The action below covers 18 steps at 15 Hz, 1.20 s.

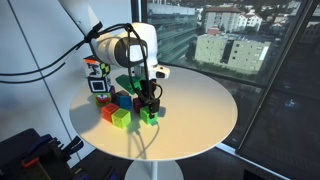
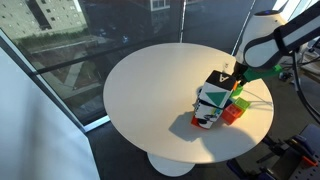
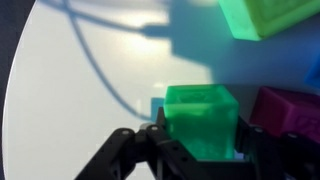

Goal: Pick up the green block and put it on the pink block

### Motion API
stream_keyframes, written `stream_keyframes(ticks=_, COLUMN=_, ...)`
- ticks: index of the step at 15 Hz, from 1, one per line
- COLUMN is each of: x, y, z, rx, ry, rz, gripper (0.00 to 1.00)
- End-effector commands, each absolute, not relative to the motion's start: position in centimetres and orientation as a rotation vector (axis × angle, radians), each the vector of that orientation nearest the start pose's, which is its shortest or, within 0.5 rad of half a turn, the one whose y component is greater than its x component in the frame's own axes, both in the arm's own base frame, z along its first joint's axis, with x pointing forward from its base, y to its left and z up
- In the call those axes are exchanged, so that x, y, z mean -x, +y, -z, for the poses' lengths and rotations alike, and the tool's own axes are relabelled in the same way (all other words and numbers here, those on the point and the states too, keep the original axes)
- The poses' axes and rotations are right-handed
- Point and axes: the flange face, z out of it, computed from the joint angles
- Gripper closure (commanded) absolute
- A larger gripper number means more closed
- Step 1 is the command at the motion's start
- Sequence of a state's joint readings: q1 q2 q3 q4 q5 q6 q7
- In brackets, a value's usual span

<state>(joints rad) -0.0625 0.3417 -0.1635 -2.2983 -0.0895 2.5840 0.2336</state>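
green block [image 3: 200, 116] is sitting on the white round table [image 3: 70, 90], right between the gripper's [image 3: 198, 150] two dark fingers [image 3: 135, 155] in the wrist view. the fingers are down on either side of it and look really close to its left and right faces, but honestly i can't tell if they're actually squeezing it or just bracketing it. the block looks flat on the table, not tilted.

pink block [image 3: 290, 108] is just to the right of the green one, near it, though i can't tell whether the two touch. farther back on the right there's a bigger-looking paler green block [image 3: 268, 15], cut off by the edge of the shot.

in an exterior view the gripper [image 1: 149, 103] is pointing straight down at the green block [image 1: 150, 116], near the middle of the table [image 1: 205, 110]. a lime block [image 1: 121, 118], an orange-red block [image 1: 107, 112] and a blue block [image 1: 125, 100] sit just left of it. in an exterior view a black-and-white patterned box [image 2: 210, 100] stands next to the cluster.
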Motion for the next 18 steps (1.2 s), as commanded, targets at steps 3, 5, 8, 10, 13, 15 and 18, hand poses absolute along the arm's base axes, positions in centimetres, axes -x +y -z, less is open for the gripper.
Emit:
stream_keyframes(ticks=3, x=-51.3, y=-12.3, z=-20.8, rx=3.191, ry=0.630, rz=-0.090, gripper=0.71)
stream_keyframes(ticks=5, x=-51.2, y=-12.4, z=-21.4, rx=3.191, ry=0.632, rz=-0.084, gripper=0.72)
stream_keyframes(ticks=8, x=-51.1, y=-12.4, z=-22.4, rx=3.189, ry=0.634, rz=-0.072, gripper=0.72)
stream_keyframes(ticks=10, x=-51.0, y=-12.3, z=-23.4, rx=3.183, ry=0.641, rz=-0.066, gripper=0.72)
stream_keyframes(ticks=13, x=-50.9, y=-12.0, z=-25.0, rx=3.175, ry=0.652, rz=-0.062, gripper=0.72)
stream_keyframes(ticks=15, x=-50.9, y=-11.7, z=-26.0, rx=3.172, ry=0.660, rz=-0.063, gripper=0.72)
stream_keyframes(ticks=18, x=-50.9, y=-11.0, z=-27.0, rx=3.171, ry=0.675, rz=-0.071, gripper=0.72)
